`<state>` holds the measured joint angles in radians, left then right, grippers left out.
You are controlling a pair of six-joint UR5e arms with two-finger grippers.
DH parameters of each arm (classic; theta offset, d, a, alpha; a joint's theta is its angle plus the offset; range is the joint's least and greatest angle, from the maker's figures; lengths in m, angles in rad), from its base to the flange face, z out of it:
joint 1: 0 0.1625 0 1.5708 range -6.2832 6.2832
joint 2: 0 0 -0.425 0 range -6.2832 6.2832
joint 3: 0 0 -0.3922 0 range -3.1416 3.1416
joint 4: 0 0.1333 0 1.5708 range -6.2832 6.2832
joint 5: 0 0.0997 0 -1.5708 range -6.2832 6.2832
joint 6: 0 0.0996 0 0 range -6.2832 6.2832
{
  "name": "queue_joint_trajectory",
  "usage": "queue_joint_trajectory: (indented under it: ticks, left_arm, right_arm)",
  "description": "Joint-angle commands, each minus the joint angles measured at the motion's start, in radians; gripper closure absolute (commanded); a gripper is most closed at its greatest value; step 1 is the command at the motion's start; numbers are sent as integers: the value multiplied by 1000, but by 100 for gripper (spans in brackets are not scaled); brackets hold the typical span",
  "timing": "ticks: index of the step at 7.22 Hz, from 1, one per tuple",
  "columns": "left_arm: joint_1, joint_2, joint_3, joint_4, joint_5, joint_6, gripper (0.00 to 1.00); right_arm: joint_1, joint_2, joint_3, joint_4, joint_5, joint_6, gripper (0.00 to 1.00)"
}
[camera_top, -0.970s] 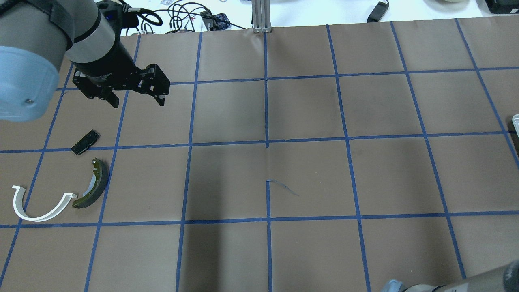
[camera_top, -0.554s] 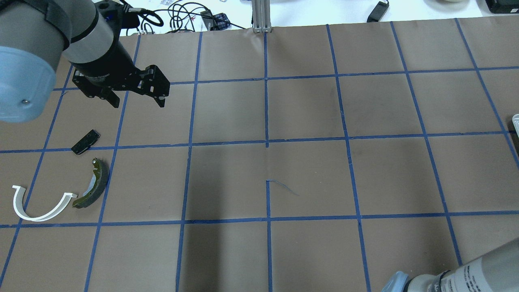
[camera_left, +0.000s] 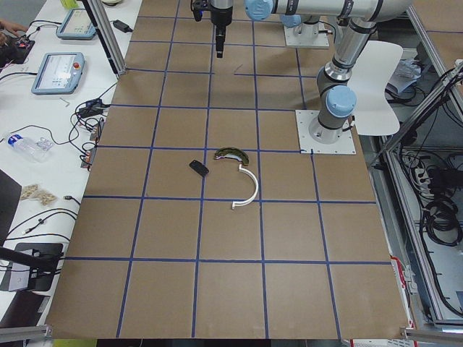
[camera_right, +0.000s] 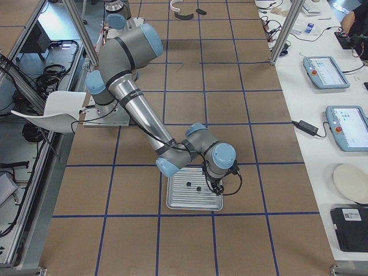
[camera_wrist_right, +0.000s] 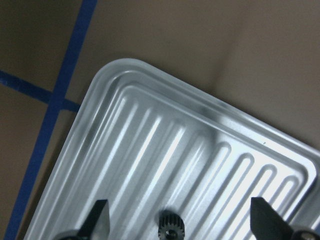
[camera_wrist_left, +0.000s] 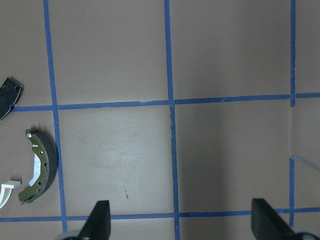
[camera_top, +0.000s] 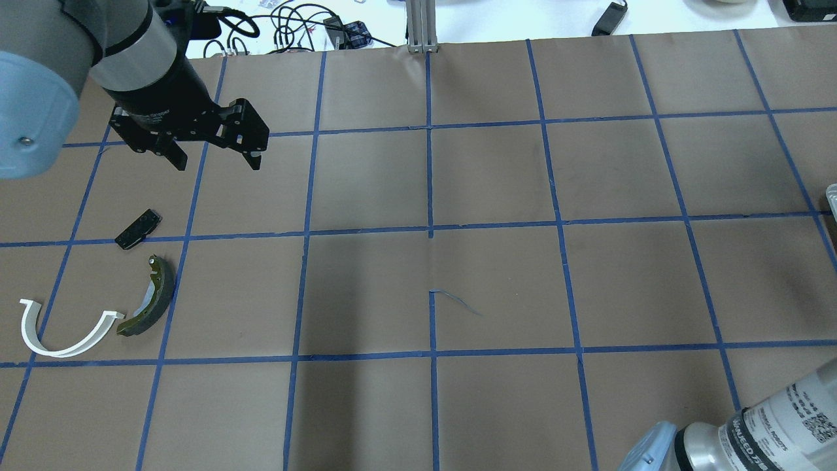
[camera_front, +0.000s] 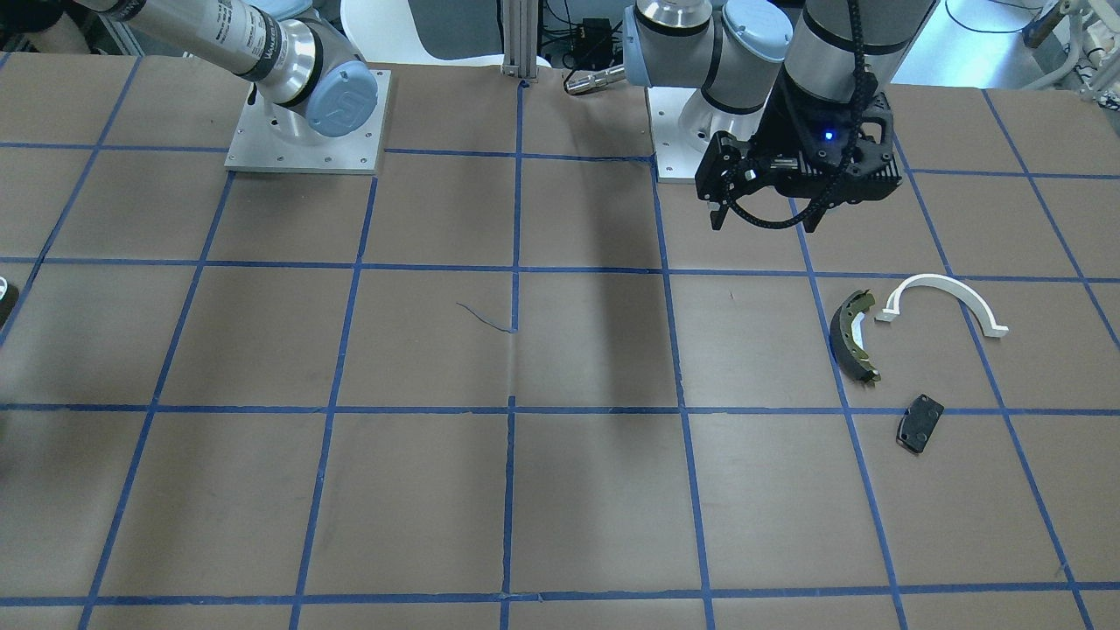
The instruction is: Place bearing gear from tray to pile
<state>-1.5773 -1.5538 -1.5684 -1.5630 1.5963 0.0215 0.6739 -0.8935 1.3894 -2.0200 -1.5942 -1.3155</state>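
Motion is on the right: the right arm (camera_top: 758, 425) has swung further into the overhead view. Its jaws hang spread above the ribbed silver metal tray (camera_wrist_right: 150, 125), with the small dark toothed bearing gear (camera_wrist_right: 171, 229) lying there between them. The left jaws, spread and empty, wait near the pile's olive curved brake shoe (camera_top: 152, 297). Pickup looks imminent.

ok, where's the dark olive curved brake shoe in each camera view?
Exterior front-facing: dark olive curved brake shoe, right of centre.
Overhead exterior: shoe lower left.
Exterior left: shoe near centre.
Exterior right: shoe tiny, top edge.
Left wrist-mounted: shoe at left edge.
Right wrist-mounted: not in it.
Landmark: white curved arc piece beside it.
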Motion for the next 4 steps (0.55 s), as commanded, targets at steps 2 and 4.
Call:
queue_joint_trajectory:
  ticks: [2, 4]
  left_arm:
    - [-4, -23, 34, -40, 1, 0, 0]
    - [-7, -25, 30, -31, -9, -3, 0]
  right_arm:
    - [-20, 2, 94, -112, -7, 19, 13]
    - [-22, -39, 102, -100, -18, 19, 13]
